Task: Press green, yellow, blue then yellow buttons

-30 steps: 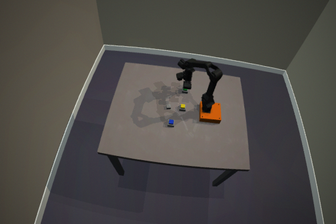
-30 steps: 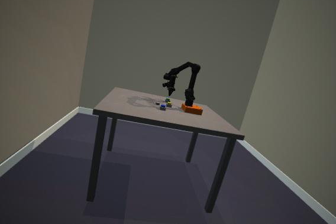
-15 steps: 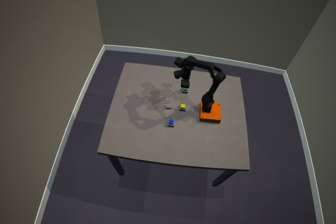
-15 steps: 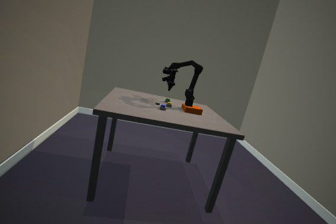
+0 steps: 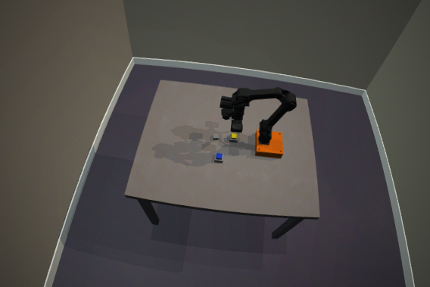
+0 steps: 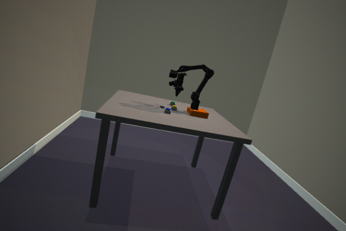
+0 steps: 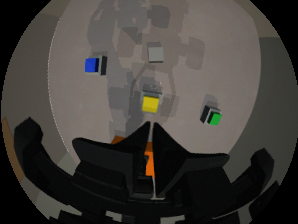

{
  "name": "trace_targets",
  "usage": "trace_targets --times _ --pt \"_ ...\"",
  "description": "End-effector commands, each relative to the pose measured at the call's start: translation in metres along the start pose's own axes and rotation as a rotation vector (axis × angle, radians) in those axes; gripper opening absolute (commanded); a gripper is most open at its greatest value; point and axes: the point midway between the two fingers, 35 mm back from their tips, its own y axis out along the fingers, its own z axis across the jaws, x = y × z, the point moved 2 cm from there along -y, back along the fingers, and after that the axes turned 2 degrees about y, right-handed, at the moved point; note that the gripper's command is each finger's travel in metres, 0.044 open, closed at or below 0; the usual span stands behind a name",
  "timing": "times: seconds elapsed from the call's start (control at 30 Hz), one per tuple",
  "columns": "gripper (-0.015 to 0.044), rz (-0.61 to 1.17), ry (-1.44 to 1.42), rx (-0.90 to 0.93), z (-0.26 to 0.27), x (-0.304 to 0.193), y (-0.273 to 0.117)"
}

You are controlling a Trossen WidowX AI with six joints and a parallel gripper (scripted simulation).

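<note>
While the black arm's jaws hang pressed together and hold nothing, you see them poised above the small square yellow button [image 7: 150,104].
On your grey-brown worktop [image 5: 227,191] the yellow button [image 5: 234,136] sits near the orange base block [image 5: 269,145]; the square blue button [image 5: 219,157] lies nearer the front edge, the square green button [image 7: 213,117] to the other side, and a small grey block [image 5: 216,136] just beside the yellow one.
</note>
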Motion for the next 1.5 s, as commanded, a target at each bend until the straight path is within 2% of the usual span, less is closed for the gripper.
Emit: trace_targets --times 0.0,0.2,1.07,1.47 --pt "0.0020 -0.002 0.012 -0.007 0.005 -0.004 0.003" --pt "0.0020 -0.002 0.012 -0.007 0.005 -0.004 0.060" --pt "0.0020 -0.001 0.012 -0.008 0.004 -0.005 0.094" --pt "0.0020 -0.001 0.012 -0.008 0.004 -0.005 0.095"
